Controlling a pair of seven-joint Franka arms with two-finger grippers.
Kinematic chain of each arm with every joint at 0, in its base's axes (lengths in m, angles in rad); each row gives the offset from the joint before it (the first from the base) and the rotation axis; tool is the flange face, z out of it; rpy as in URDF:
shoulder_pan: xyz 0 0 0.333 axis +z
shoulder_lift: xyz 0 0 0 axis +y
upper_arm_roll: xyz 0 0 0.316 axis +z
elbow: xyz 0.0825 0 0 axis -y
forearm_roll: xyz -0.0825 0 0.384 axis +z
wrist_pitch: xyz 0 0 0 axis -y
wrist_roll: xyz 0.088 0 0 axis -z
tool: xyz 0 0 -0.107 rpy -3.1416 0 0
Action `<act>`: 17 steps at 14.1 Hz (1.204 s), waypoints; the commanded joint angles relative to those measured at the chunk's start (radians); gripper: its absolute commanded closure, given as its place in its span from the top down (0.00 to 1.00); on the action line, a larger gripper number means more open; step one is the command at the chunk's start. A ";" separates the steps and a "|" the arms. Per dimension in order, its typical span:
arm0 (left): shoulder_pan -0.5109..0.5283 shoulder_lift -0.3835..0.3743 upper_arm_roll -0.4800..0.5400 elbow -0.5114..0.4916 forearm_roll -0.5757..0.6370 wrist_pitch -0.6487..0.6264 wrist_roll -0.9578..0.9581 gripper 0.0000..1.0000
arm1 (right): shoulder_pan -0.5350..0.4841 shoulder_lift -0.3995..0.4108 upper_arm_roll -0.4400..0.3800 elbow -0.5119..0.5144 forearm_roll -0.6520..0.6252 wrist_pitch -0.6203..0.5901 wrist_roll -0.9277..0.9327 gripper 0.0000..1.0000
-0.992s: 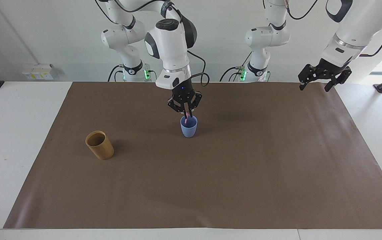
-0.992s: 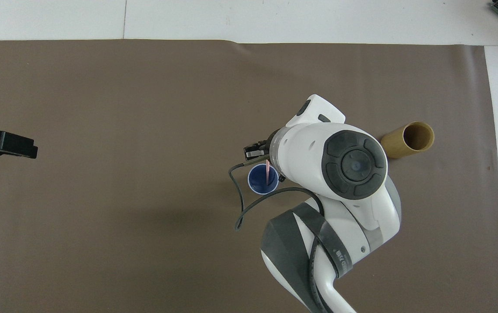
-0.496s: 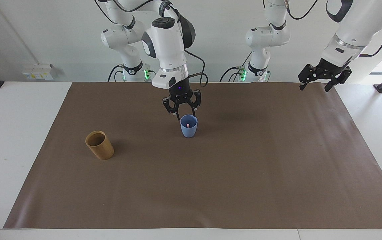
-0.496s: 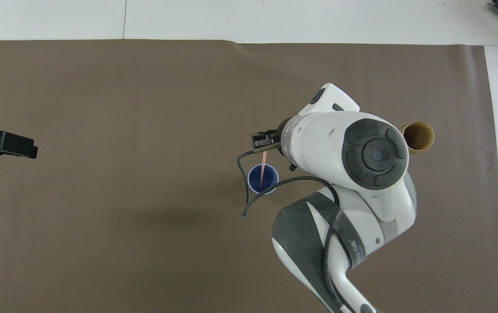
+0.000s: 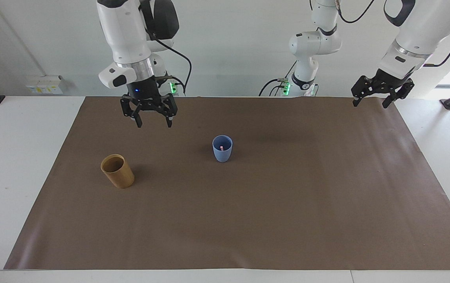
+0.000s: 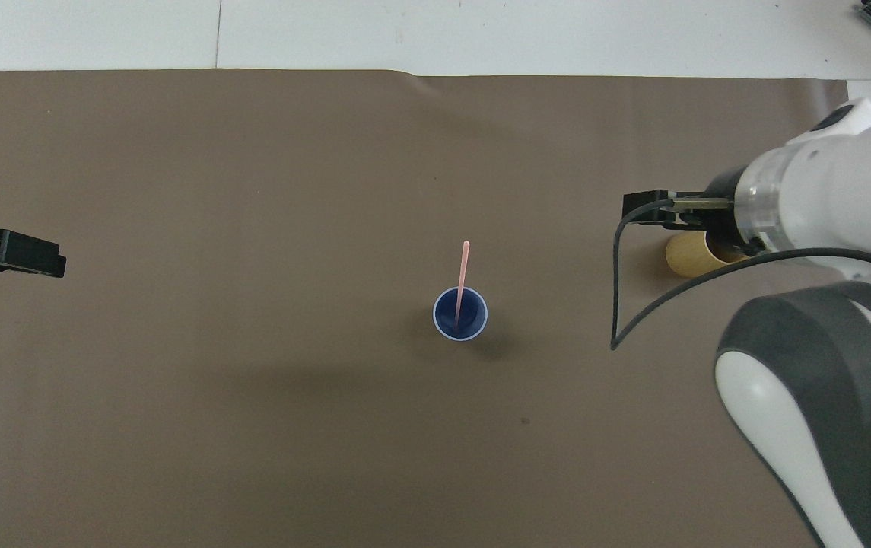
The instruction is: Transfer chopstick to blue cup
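Note:
The blue cup (image 5: 222, 152) (image 6: 444, 323) stands upright on the middle of the brown mat. The pale-pink chopstick (image 5: 222, 147) (image 6: 463, 274) stands inside it, leaning on the rim; from above its length sticks out of the cup. My right gripper (image 5: 154, 124) (image 6: 650, 208) hangs open and empty over the mat toward the right arm's end, well clear of the blue cup. My left gripper (image 5: 370, 103) (image 6: 32, 259) waits open and empty in the air over the mat's edge at the left arm's end.
A tan bamboo-coloured cup (image 5: 117, 171) (image 6: 688, 256) stands on the brown mat (image 5: 287, 204) toward the right arm's end; in the overhead view the right arm partly covers it. White table surface borders the mat.
My right gripper opened, let the chopstick drop into the blue cup, then rose and swung away toward the right arm's end. The left arm has not moved.

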 commanded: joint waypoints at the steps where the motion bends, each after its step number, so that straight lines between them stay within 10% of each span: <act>1: 0.015 0.003 -0.009 0.013 0.014 -0.018 0.008 1.00 | -0.085 -0.008 0.012 0.064 -0.010 -0.139 -0.017 1.00; 7: 0.015 0.003 -0.009 0.013 0.014 -0.018 0.008 1.00 | -0.168 0.052 0.010 0.258 -0.015 -0.303 -0.044 1.00; 17: 0.015 0.003 -0.009 0.013 0.014 -0.018 0.008 1.00 | -0.165 0.046 0.012 0.265 -0.003 -0.327 -0.118 1.00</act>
